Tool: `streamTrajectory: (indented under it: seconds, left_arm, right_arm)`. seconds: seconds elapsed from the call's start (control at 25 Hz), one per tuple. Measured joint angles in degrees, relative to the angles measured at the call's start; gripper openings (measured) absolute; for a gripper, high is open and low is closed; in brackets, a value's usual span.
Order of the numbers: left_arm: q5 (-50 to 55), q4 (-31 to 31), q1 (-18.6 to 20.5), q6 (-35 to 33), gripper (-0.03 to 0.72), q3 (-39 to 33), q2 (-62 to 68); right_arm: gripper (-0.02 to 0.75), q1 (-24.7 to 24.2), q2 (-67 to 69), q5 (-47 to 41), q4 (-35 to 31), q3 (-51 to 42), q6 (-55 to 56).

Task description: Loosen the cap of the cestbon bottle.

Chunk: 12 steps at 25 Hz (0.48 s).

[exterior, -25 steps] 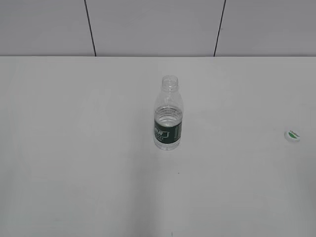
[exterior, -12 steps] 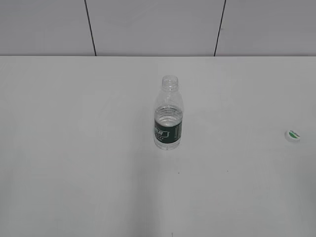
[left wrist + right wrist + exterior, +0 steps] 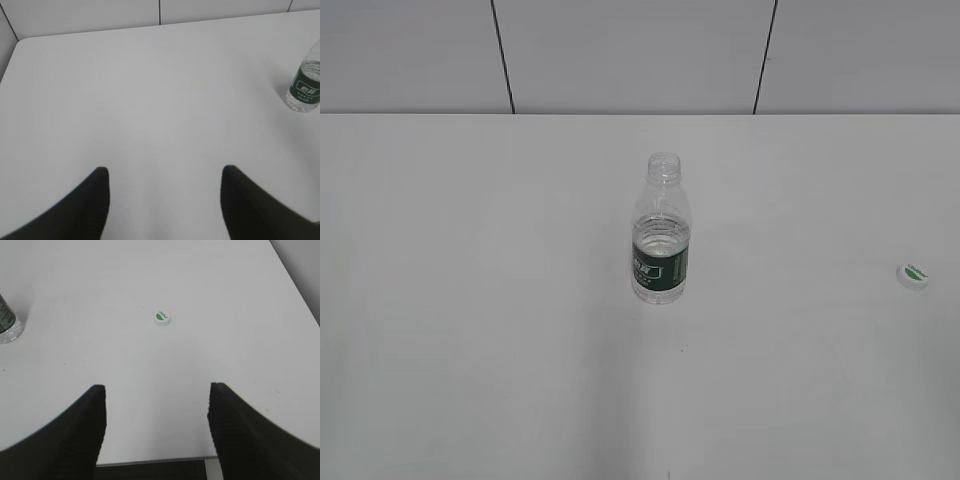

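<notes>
Small clear ribbed plastic cestbon bottle (image 3: 661, 230) with a dark green label band stands upright at the centre of the exterior frame on the plain white surface (image 3: 470, 300); neck is open, no cap on it. Small round white plastic cap (image 3: 913, 275) with a green leaf mark lies flat at the right edge of that frame, well apart from the bottle. Left wrist view: left gripper (image 3: 165, 172) jaws spread wide, holding nothing, bottle at the right edge of the frame. Right wrist view: right gripper (image 3: 157, 390) jaws also wide apart and empty, over the surface near its front edge; cap sits just above frame centre, bottle base cut off at the left edge.
</notes>
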State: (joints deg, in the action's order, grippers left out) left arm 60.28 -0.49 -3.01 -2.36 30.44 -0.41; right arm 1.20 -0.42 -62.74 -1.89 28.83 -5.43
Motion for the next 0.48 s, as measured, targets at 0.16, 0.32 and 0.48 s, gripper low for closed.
streamTrajectory:
  seconds: [0.16, 0.32, 0.48]
  left_arm:
    - [0.0, 0.0, 0.0, 0.0, 0.426, 0.0, 0.0]
    - [0.0, 0.0, 0.0, 0.0, 0.426, 0.0, 0.0]
    - [0.0, 0.0, 0.0, 0.0, 0.426, 0.0, 0.0]
  right_arm:
    - [0.498, 0.0, 0.0, 0.0, 0.0, 0.0, 0.0]
    - [0.498, 0.0, 0.0, 0.0, 0.0, 0.0, 0.0]
    - [0.498, 0.0, 0.0, 0.0, 0.0, 0.0, 0.0]
